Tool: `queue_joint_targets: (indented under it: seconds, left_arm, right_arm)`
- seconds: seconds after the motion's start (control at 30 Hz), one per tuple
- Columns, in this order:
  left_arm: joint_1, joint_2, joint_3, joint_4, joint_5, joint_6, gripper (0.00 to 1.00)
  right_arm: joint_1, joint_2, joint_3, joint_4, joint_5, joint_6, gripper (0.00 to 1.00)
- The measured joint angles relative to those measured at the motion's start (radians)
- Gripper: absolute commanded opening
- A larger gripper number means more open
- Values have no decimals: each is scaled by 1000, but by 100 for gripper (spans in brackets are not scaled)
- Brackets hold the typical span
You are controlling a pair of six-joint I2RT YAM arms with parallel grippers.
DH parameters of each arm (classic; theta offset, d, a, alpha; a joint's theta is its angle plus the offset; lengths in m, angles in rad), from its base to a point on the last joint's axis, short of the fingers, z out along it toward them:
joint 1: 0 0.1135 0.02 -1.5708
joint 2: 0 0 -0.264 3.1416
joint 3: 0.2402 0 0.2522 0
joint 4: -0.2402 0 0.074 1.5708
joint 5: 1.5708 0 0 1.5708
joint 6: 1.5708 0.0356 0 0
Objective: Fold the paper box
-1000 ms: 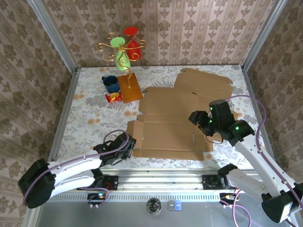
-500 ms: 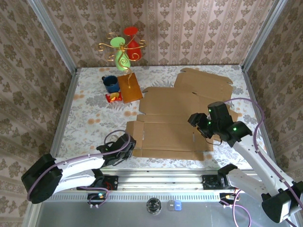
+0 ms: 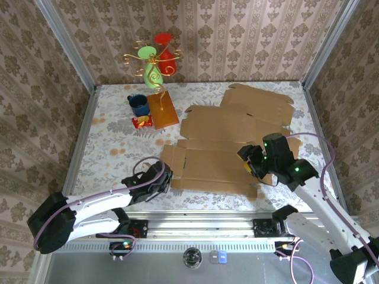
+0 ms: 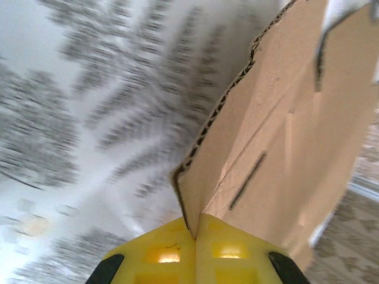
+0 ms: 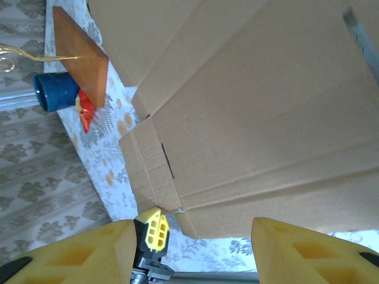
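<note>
The paper box (image 3: 225,142) is an unfolded cardboard blank lying mostly flat on the desk (image 3: 112,148), from the middle toward the right edge, with its far panels reaching toward the far right corner. Its near-left flap is lifted off the surface. The left wrist view shows the corrugated edge (image 4: 201,148) of that flap rising out of the left end effector (image 4: 195,231), whose yellow fingers are pressed together on the cardboard. Pinching at a corner flap probably gives the arm a hinge to swing the flap up along its crease.

The right end effector (image 3: 251,161) sits over the right part of the near panel with its fingers (image 5: 77,251) well apart and nothing between them. In its own view the blank (image 5: 254,106) spreads out beneath, and the left end effector's yellow tips (image 5: 153,228) show at the flap. Placed there, it looks ready to press the sheet down or take the opposite flap, so the blank does not slide while the left side folds.

By the far left corner, a blue cup (image 3: 139,105), a wooden-based wire stand (image 3: 162,109) and a small red piece (image 3: 142,122) are well apart from the work.
</note>
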Motion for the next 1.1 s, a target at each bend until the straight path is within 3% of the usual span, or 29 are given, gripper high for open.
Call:
queue_joint_targets:
  seconds: [0.3, 0.5, 0.67, 0.93, 1.1]
  left_arm:
    - [0, 31, 216, -11, -32, -50, 0]
    - [-1, 81, 259, 13, -44, -60, 0]
    - [-6, 107, 259, 20, -43, -61, 0]
    - [-7, 105, 260, 35, -43, -61, 0]
    - [-7, 87, 260, 35, -42, -61, 0]
  right_arm:
    - [158, -105, -22, 24, 102, 374, 69]
    - [308, -59, -22, 67, 197, 519, 69]
    - [398, -21, -35, 121, 260, 596, 67]
    - [413, 27, -144, 249, 384, 641, 62]
    - [401, 87, -157, 345, 425, 637, 49]
